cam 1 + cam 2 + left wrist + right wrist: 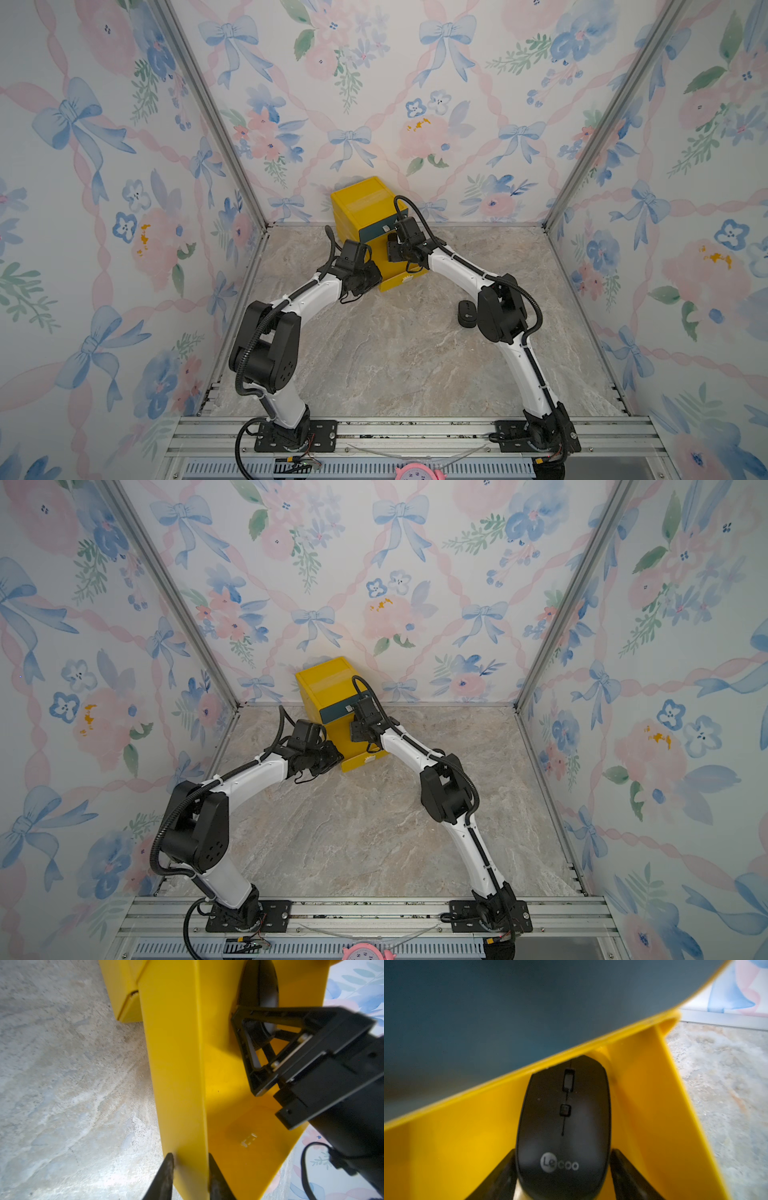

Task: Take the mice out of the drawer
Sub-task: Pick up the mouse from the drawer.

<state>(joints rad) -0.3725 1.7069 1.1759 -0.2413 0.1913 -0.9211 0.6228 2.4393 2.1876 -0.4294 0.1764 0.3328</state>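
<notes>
Floral wallpaper is wrapping all three walls (374,83), blue bows and pink ribbons running across pale flowers. Two bare metal posts (208,112) are slanting up the back corners. Down below, the bench (395,357) is showing a grey-beige marbled surface, with soft, even light washing over it and throwing only faint shadows. Along the near edge a ribbed aluminium rail (415,428) is stretching from side to side, and a pink clock (417,473) is peeking in at the bottom of both top views.

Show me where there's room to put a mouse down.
Bare table: between left arm and right arm, before the drawer, and right of the right arm. Crowded: the drawer, with left gripper and right gripper, and around the mouse by the right elbow.
</notes>
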